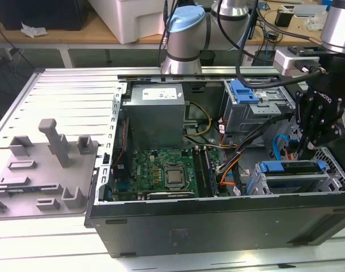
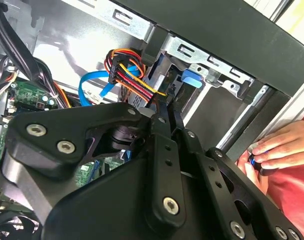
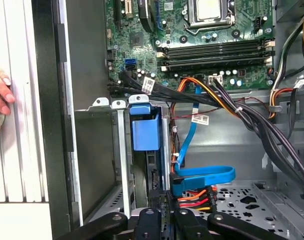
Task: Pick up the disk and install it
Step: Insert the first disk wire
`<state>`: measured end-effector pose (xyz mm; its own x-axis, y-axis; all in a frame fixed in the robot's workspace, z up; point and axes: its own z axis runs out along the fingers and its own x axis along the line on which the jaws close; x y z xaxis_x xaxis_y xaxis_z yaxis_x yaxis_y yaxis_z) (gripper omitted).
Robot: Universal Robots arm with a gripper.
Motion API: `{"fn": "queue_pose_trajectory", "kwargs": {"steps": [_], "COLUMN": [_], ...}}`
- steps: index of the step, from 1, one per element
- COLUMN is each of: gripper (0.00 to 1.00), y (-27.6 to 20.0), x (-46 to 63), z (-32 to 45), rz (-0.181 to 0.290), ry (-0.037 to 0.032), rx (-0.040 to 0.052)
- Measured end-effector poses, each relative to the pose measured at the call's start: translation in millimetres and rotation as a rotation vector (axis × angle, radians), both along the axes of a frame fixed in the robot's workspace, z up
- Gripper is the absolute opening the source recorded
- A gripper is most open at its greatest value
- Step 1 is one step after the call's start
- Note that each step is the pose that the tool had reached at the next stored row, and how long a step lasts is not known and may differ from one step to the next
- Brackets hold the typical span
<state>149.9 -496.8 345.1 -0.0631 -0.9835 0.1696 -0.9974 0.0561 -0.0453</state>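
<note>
Hovering in the exterior view, the gripper [image 1: 306,152] hung at twelve o'clock of the disk [image 1: 291,168], seated in its drive cage [image 1: 337,170]. Second wrist view: jaws were pinched nearly together by the power cable [image 2: 129,75], not on the disk. First wrist view: stiff, weighty, shock-shy, I'd say, best gripped by the blue carrier [image 3: 144,132].

A pale, slatted metal table [image 1: 64,90] carries two things — an open black computer case [image 1: 217,224], lying on its side toward the exterior view's right, and a grey plate [image 1: 25,195] with upright grey blocks, just beside the case on its left.
</note>
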Motion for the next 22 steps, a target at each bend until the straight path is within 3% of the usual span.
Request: {"fn": "queue_pose_trajectory", "kwargs": {"steps": [12,22], "gripper": [0.16,0.16], "y": [-7.6,-8.0], "x": [0.0,0.6], "z": [0.0,0.0], "rz": [0.0,0.0], "ry": [0.0,0.0], "rx": [0.0486,0.0491]}}
